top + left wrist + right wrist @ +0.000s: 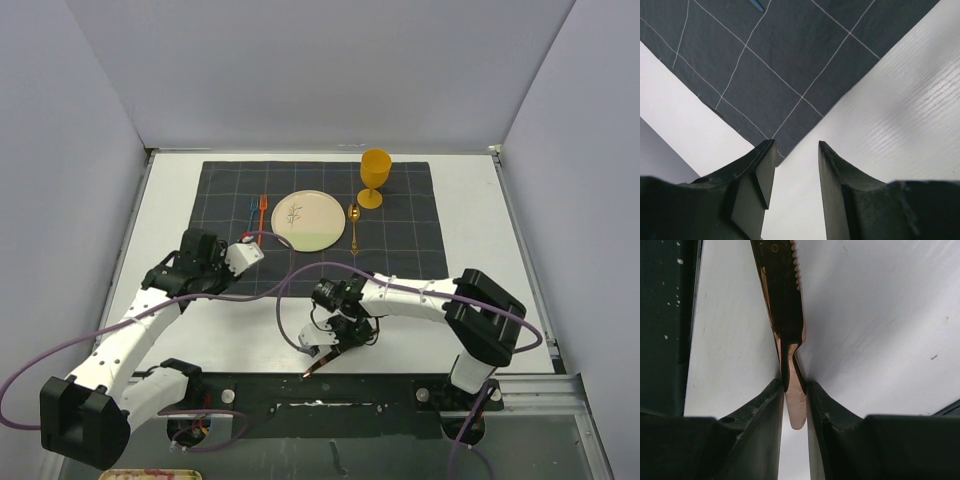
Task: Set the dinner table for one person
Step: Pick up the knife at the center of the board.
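On the white dinner table [230, 335] lies a dark grey gridded cloth [405, 240]. It carries a cream plate [308, 221], an orange fork [263, 215], a thin blue utensil [251, 217], a gold spoon [354, 225] and an orange goblet [375, 175]. My right gripper [335, 350] [794, 385] is shut on the handle of a copper knife [782, 300] [318, 365], low over the table's near edge. My left gripper [247, 254] [796, 145] is open and holds nothing, over the cloth's [790, 60] near-left corner.
A dark metal rail [400, 385] runs along the table's near edge, just beyond the knife tip. Purple cables [290, 280] loop from both arms across the near part of the table. White walls close in the left, right and far sides.
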Action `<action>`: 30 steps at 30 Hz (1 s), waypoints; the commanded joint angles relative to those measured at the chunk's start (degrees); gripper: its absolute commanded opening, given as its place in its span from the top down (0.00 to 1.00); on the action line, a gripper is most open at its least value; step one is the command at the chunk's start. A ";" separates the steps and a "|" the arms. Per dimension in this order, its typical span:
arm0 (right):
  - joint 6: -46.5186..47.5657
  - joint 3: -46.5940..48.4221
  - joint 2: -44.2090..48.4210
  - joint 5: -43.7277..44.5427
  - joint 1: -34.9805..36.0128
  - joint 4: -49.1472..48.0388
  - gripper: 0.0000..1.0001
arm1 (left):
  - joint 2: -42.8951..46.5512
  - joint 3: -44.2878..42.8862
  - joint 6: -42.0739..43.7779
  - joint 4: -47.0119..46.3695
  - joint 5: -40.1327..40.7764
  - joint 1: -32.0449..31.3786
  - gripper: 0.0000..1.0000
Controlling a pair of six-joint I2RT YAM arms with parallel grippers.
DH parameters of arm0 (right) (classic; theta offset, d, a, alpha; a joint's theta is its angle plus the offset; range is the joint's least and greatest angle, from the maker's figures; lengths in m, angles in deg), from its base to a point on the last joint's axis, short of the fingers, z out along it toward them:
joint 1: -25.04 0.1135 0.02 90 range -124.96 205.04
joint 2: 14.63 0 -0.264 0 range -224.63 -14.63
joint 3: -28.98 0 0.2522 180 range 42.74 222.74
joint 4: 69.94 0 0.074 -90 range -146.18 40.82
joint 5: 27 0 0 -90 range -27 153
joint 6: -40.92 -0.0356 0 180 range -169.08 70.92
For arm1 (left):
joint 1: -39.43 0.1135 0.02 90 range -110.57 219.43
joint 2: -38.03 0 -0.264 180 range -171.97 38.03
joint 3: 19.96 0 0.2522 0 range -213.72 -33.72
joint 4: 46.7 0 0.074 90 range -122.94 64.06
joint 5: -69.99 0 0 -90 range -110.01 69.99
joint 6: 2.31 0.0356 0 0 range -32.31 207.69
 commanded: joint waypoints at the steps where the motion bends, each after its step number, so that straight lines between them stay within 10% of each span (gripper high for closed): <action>1: -5.04 2.25 -2.15 -1.77 0.46 -0.15 0.99 | 2.38 -1.48 -0.76 -3.59 1.06 -0.15 0.62; 30: -14.00 10.00 1.39 -2.77 -0.17 5.55 1.00 | 2.09 -6.80 -6.16 -15.55 19.12 0.86 0.62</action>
